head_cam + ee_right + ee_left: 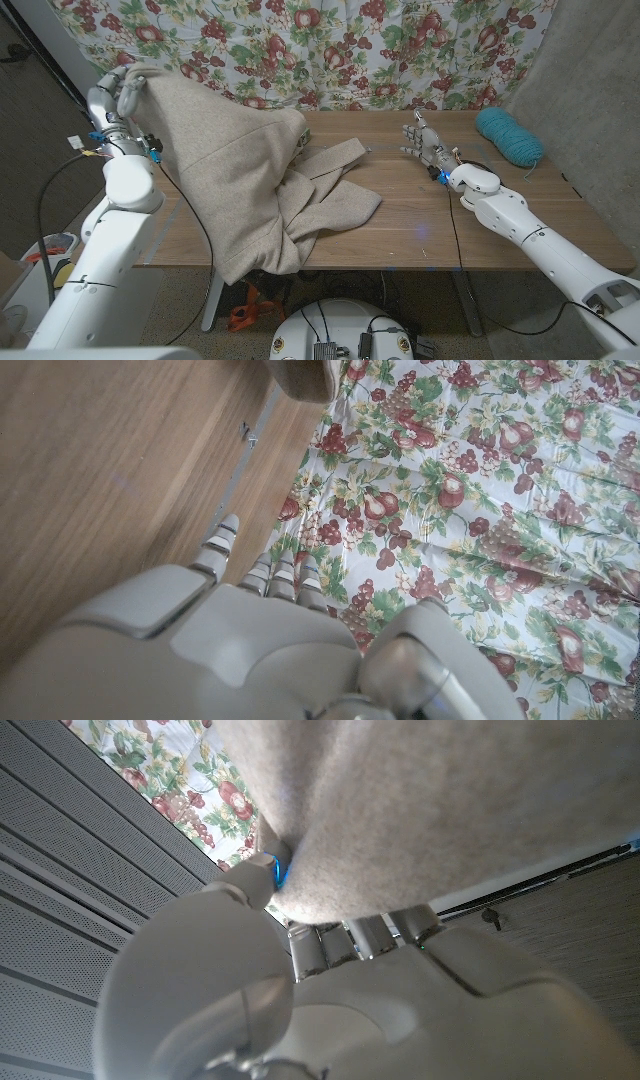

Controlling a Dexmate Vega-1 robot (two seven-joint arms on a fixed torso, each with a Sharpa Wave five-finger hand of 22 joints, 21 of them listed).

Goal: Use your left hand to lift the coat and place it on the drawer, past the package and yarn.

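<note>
1. A beige coat (pixel 235 170) hangs in a wide drape from the left hand (pixel 122 92), which holds it raised at the far left of the worktop (pixel 450 225).
2. The left hand grips a gathered bunch of the fabric at the coat's top; the wrist view shows the cloth (pixel 420 810) bunched right against the fingers.
3. Below the hand, the coat's lower folds and a sleeve trail onto the worktop and over its near edge.
4. The coat looks soft, thick and fairly heavy; it will likely sag and drag, so a full fistful near the collar seems safest.
5. Well apart from it, the right hand (pixel 420 140) stands with fingers spread, holding nothing.
6. Beyond that hand lies teal yarn (pixel 508 135).
</note>
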